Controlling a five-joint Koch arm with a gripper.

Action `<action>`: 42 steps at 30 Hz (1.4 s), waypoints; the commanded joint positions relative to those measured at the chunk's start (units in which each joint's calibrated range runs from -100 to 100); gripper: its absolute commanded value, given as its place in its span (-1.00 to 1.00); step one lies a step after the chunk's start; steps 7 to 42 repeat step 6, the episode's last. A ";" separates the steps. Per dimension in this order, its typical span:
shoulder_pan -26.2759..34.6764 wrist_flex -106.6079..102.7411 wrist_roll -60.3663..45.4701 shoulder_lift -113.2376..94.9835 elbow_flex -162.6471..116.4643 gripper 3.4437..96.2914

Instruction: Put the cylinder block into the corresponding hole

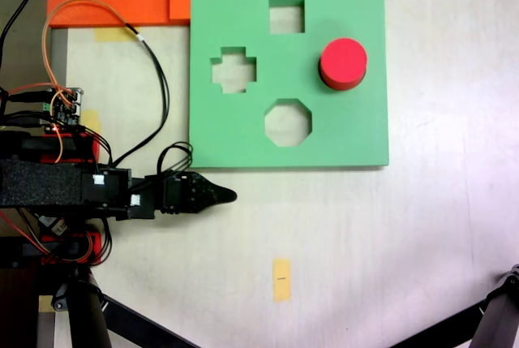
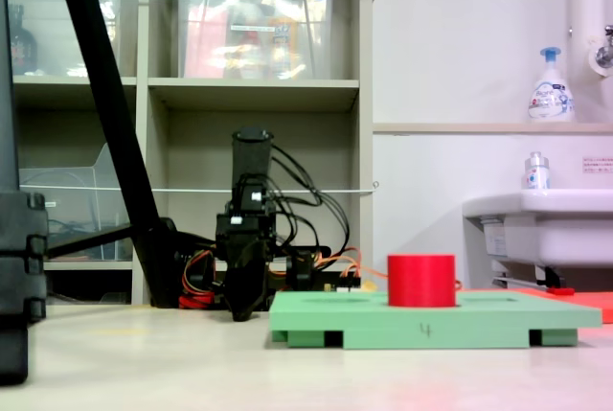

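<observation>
The cylinder block (image 1: 343,62) stands upright at the right of the green board (image 1: 235,137) in the first exterior view, over the round hole, protruding well above the surface in the second exterior view (image 2: 421,281). Risk: incomplete seating, block possibly jammed by foam friction. The gripper (image 1: 217,195), lower left, is empty, jaws pressed together.
</observation>
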 commanded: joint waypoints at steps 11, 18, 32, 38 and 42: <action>0.10 -6.48 -0.10 -0.55 -1.08 0.00; 0.10 -6.48 -0.10 -0.55 -1.08 0.00; 0.10 -6.48 -0.10 -0.55 -1.08 0.00; 0.10 -6.48 -0.10 -0.55 -1.08 0.00; 0.10 -6.48 -0.10 -0.55 -1.08 0.00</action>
